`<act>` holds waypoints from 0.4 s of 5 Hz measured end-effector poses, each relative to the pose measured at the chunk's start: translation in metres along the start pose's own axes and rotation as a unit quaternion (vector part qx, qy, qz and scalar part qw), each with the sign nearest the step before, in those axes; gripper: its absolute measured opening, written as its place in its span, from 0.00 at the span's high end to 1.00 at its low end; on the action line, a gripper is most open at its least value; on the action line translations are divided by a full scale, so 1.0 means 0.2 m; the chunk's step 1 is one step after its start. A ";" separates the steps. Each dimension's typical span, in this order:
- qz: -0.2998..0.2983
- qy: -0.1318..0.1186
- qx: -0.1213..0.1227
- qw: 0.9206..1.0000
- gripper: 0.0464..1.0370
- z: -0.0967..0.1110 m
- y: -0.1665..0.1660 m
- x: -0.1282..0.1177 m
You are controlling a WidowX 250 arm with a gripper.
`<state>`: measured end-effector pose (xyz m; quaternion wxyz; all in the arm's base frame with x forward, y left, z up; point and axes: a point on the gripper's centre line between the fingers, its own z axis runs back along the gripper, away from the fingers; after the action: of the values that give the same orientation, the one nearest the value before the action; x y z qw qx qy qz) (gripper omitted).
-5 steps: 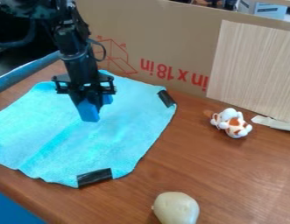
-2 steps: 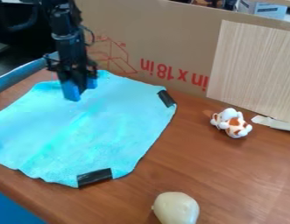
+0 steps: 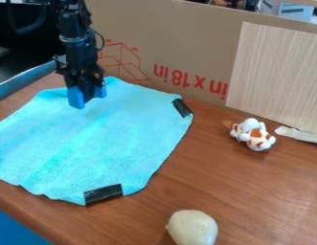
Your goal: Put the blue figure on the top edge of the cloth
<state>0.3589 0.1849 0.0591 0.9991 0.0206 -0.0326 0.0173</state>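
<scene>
At the upper left, the black gripper hangs pointing down over the far edge of the cloth. It is shut on the blue figure, whose blue parts show on both sides of a black finger. The light blue cloth lies spread on the table, and the figure is at its upper part, close to the edge. Whether the figure's underside touches the cloth, I cannot tell.
Black strips lie on the cloth's near edge and right corner. A white and orange toy stands to the right, and a pale round object sits near the front. A cardboard wall stands behind the brown table.
Holding the blue figure, the gripper has moved up and left in the view, from over the cloth's upper middle to near its far edge. The cloth and other objects have stayed put.
</scene>
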 end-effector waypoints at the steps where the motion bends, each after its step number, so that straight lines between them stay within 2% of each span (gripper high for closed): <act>1: -0.029 -0.030 0.008 0.999 0.76 -0.02 0.02 0.03; 2: -0.066 -0.058 0.009 0.996 0.76 -0.01 0.02 0.08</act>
<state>0.3742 0.1896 0.0579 0.9943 0.0326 -0.0885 -0.0494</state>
